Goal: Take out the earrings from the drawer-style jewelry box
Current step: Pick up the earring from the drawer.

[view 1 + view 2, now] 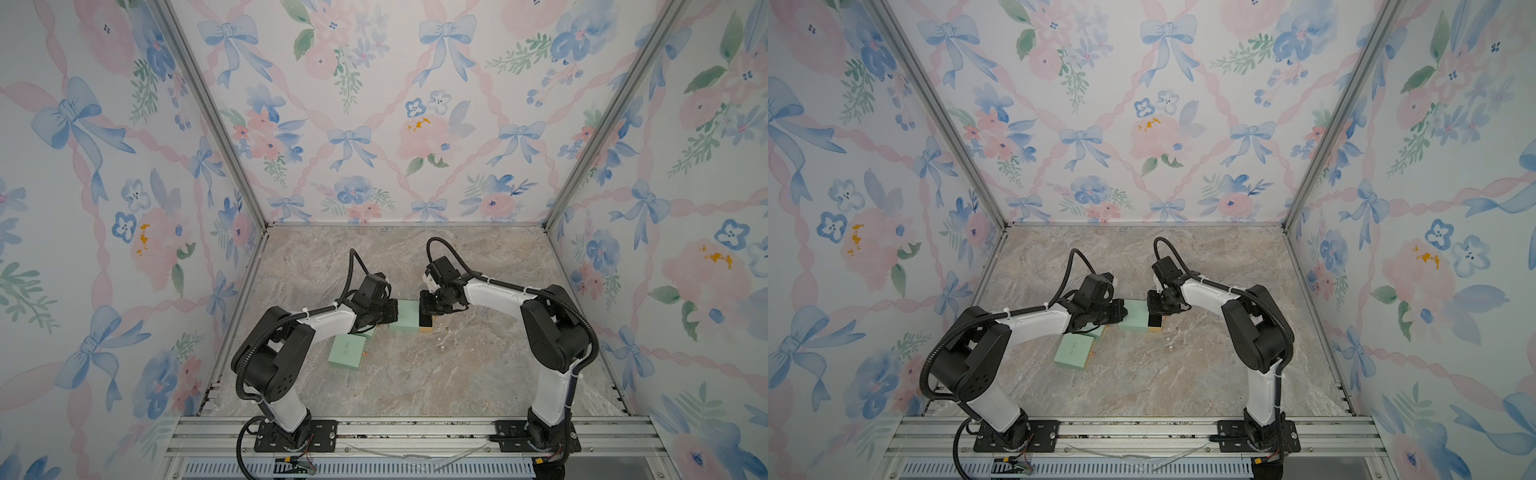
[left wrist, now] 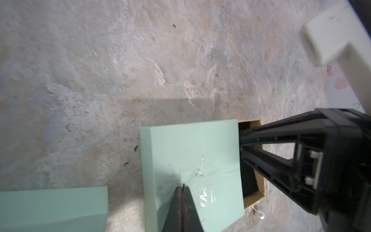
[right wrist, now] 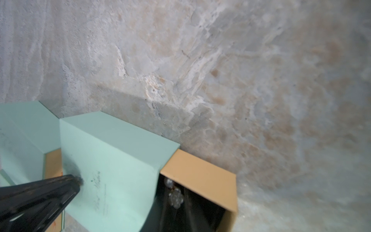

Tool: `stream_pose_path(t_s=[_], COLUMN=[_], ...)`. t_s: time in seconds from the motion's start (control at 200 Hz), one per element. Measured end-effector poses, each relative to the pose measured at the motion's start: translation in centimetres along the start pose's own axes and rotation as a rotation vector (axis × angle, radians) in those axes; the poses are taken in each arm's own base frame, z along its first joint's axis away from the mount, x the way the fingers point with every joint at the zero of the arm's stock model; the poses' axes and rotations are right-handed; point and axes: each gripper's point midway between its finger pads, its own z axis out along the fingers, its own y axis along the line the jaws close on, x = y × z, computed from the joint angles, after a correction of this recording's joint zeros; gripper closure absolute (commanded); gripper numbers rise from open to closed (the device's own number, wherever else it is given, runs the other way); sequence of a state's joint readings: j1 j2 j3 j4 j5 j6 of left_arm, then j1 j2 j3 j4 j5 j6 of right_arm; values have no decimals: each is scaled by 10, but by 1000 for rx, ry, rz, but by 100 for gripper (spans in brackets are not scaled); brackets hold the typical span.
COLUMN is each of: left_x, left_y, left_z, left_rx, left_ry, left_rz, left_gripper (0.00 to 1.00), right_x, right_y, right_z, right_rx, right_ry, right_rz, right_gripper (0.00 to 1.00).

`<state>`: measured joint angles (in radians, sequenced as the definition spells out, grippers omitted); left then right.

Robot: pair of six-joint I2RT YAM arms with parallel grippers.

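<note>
Pressing my clenched left gripper (image 2: 183, 185) down on top of the mint jewelry box (image 2: 190, 156), near the centre of both top views, pins it to the worktop (image 2: 100, 80), I judge, so the box will not slide. My right gripper (image 2: 242, 142) reaches into the pulled-out drawer (image 3: 200, 172), where the earrings (image 3: 175, 197) glint in the dark; its tips are hidden, so I cannot tell whether it grasps one.
</note>
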<state>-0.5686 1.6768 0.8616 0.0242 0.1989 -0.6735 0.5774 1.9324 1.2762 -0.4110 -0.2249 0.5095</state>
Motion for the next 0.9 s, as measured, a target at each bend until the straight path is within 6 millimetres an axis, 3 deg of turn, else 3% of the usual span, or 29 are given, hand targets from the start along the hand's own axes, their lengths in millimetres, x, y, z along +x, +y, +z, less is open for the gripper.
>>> stream_pose_path(t_s=[0.9], left_x=[0], left_y=[0], left_z=[0], left_rx=[0], left_ry=[0], left_rz=[0], left_gripper=[100], right_x=[0], right_y=[0], right_z=[-2], right_rx=[-1], right_ry=[-5], right_rz=[0], right_gripper=[84])
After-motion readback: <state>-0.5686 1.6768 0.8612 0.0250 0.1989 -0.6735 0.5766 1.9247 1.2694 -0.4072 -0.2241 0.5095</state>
